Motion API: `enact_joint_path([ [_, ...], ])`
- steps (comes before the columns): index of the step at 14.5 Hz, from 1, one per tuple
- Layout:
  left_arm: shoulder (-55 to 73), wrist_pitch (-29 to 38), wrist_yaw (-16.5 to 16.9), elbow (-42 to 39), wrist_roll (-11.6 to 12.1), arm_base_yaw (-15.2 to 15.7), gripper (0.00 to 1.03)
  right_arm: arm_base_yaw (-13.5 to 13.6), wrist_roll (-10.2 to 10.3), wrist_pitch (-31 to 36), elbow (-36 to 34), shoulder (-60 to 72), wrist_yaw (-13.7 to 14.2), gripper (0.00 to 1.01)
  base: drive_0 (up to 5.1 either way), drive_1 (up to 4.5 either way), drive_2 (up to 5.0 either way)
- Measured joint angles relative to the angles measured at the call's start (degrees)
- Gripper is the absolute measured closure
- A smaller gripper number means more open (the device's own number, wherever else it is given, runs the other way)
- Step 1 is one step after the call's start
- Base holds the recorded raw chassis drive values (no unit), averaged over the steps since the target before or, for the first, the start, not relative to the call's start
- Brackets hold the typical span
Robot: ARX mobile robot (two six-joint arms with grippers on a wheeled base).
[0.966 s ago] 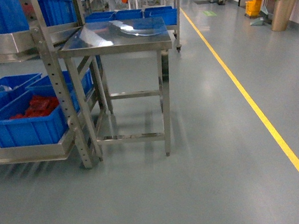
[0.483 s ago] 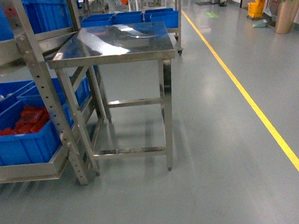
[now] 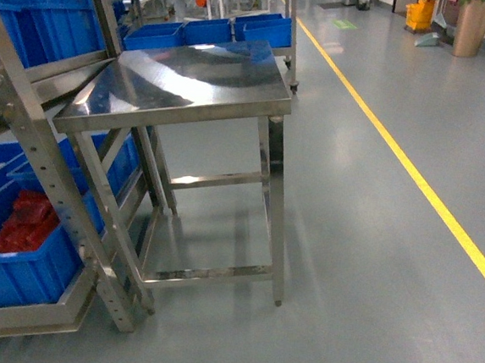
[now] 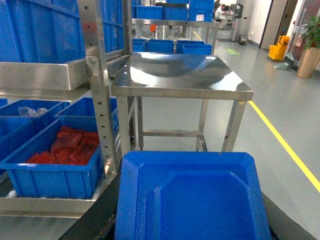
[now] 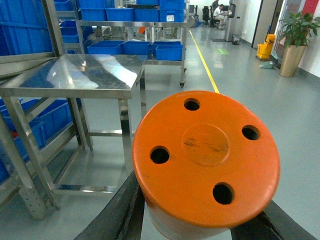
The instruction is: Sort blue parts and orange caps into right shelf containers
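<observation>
Steel table [image 3: 174, 81] edge beside shelf rack [image 3: 42, 178], open floor [image 3: 367, 247] rightward.

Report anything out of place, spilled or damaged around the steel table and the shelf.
Nothing stands out. The steel table stands level with a bare top, the blue crate of red pieces sits squarely on the low shelf, and the floor shows no spill. The orange cap and blue part sit close before the wrist cameras; neither looks damaged.

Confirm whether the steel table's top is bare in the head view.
Yes: the steel table shows only glare and reflections on its top, with no parts or containers on it.
</observation>
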Motion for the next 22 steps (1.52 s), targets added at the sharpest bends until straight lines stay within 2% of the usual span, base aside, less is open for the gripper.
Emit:
enact_joint_path([
  [2,0.0,0.0,0.0,0.0,0.0,0.0,0.6,0.0,0.0,-0.2,0.0,0.0,0.0,0.6,0.0,3.39,-3.4],
  [5,0.0,0.0,0.0,0.0,0.0,0.0,0.6,0.0,0.0,-0.1,0.0,0.0,0.0,0.6,0.0,0.0,0.0],
  [22,0.0,0.1,0.0,0.0,0.0,0.0,0.6,0.0,0.0,0.0,0.0,0.0,0.1,0.6,-4.9,2.51,2.5],
])
